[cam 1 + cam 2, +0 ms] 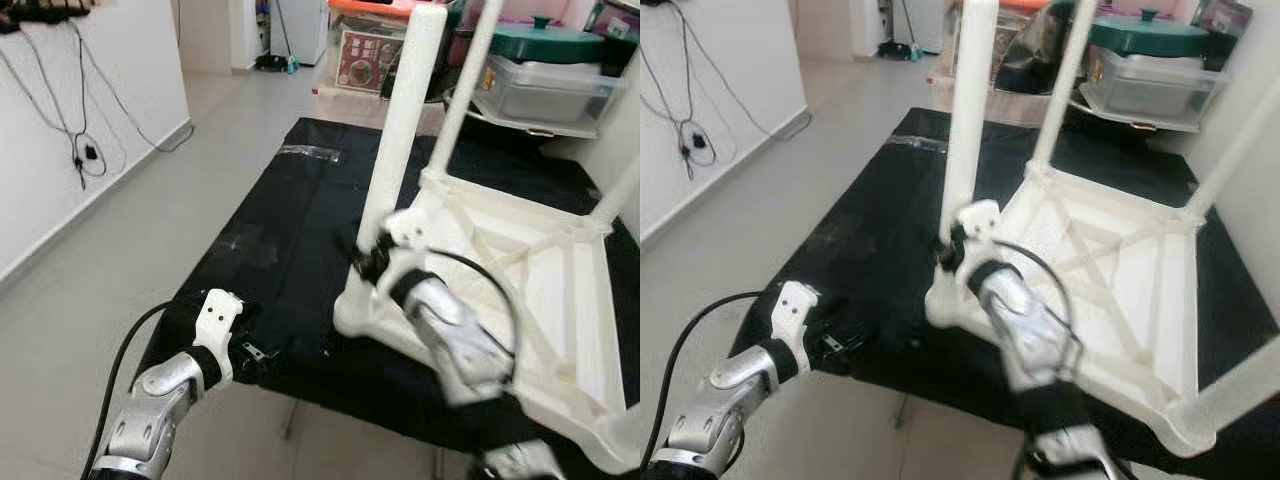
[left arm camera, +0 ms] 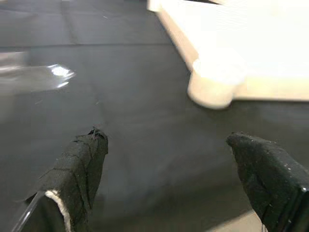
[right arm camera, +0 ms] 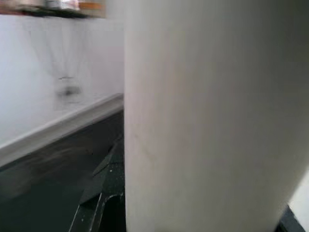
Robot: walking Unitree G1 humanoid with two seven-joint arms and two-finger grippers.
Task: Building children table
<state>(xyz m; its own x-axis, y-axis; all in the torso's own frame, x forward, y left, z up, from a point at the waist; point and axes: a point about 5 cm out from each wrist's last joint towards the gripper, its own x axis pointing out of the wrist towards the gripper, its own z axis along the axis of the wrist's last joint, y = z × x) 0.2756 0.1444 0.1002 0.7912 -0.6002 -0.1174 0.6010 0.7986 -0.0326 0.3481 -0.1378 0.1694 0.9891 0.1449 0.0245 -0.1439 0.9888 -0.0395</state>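
Writing: none readable.
Children table (image 1: 540,270): upside down on black mat (image 1: 290,230).
Right gripper (image 1: 372,252): clasping near leg (image 1: 400,130) low down, arm stretched forward.
Left gripper (image 2: 169,179): fingers spread, hovering above mat edge.

black mat (image 1: 290,230) left half: bare | right: upturned table (image 1: 530,290), legs upright

The floor (image 1: 150,230) is pale grey and smooth, running back to a doorway at the far end. A white wall (image 1: 90,110) stands on the left with a white skirting board (image 1: 100,195) along its base; black cables (image 1: 85,150) hang down it. At the rear right, a clear plastic storage box (image 1: 545,90) carries a dark green lid (image 1: 545,42). A red-printed carton (image 1: 368,60) stands nearby. Lighting is even and diffuse.
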